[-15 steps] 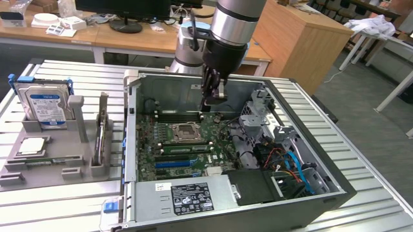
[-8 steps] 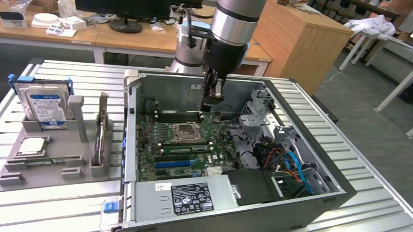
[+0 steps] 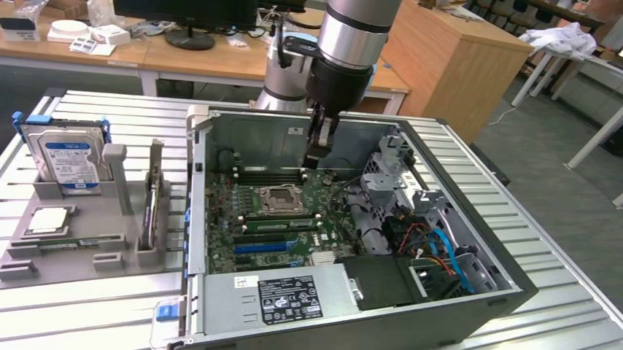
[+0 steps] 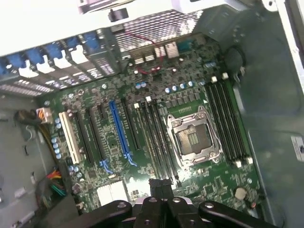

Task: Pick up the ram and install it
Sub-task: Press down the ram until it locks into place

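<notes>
A long thin green stick, the ram, lies in a slot of the grey holder at the exterior view's left, outside the computer case. My gripper hangs inside the open case above the motherboard, close to the black memory slots behind the processor socket. In the wrist view the gripper is shut, with nothing visible between its fingers. Below it lie the motherboard's socket and black slots on both sides of it.
The holder also carries a silver hard drive with a blue label, a square silver chip and an upright card. The case walls, drive cage, cables and power supply hem in the motherboard.
</notes>
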